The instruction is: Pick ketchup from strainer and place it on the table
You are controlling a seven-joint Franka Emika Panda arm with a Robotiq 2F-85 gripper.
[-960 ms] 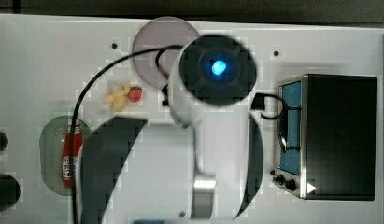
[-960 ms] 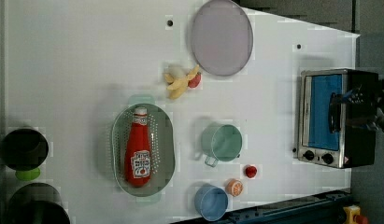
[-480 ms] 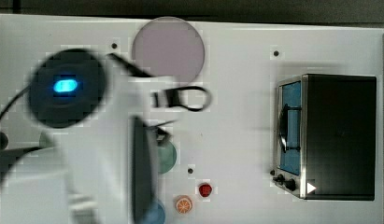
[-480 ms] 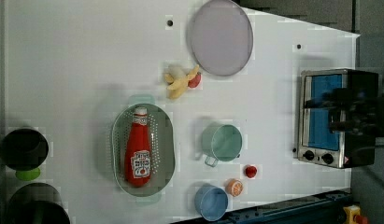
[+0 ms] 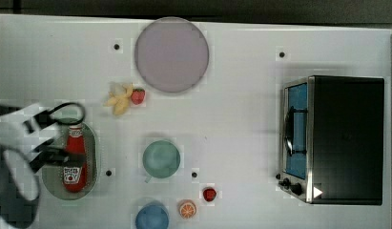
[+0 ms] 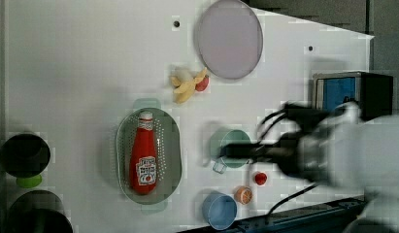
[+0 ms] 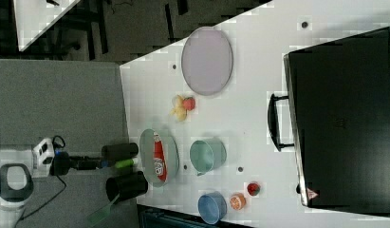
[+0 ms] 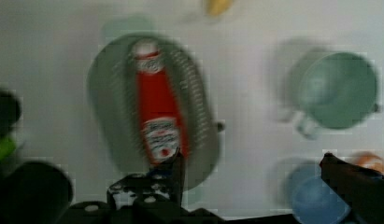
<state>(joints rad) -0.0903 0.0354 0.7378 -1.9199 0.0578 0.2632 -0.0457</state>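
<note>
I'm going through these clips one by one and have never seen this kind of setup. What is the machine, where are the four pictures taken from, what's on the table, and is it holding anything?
The machine is a single robot arm ending in a two-fingered gripper. Three pictures come from cameras off the arm looking down on a white table; the fourth comes from a camera on the arm's wrist, so the dark fingers show in front of the scene. On the table, a red ketchup bottle lies inside a pale green strainer. Around it are a green cup, a blue cup, a grey-lilac plate, small toy fruit and a toaster oven. The fingers stand apart and hold nothing.
</note>
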